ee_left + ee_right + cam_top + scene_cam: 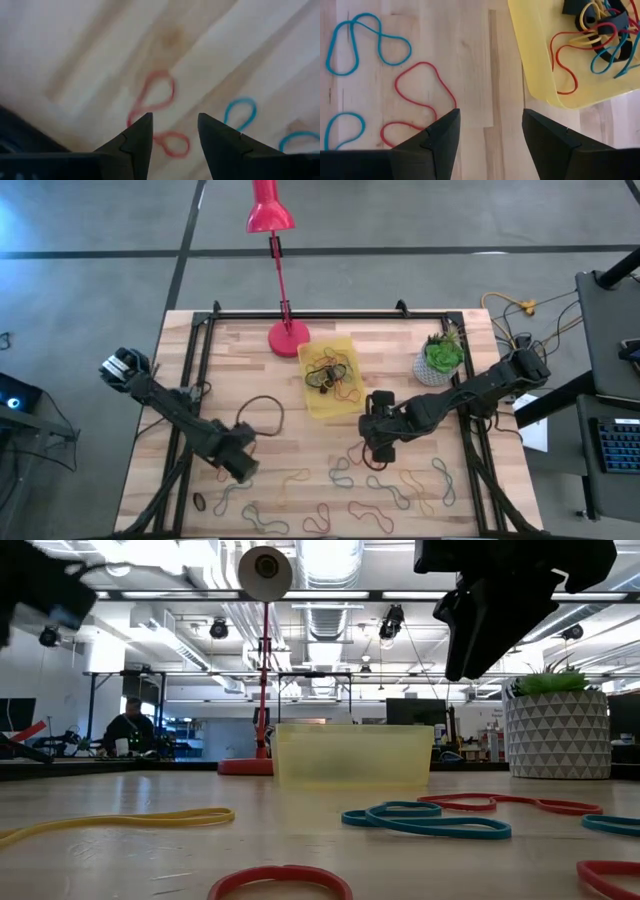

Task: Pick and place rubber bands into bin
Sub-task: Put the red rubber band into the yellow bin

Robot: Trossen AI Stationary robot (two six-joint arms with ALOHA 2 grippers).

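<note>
Bin (318, 407): several rubber bands (592, 37) inside, more loose on table (300, 442). Left gripper (174, 135) and right gripper (490, 132): jaws apart, empty.

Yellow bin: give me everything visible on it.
The bin is a shallow rectangular tray of translucent yellow plastic with rounded corners, lying flat on the wooden table, slightly skewed. It sits beside the red lamp base, left of the white plant pot. Inside lies a tangle of rubber bands in red, blue, yellow and black. Neither end effector touches it.
</note>
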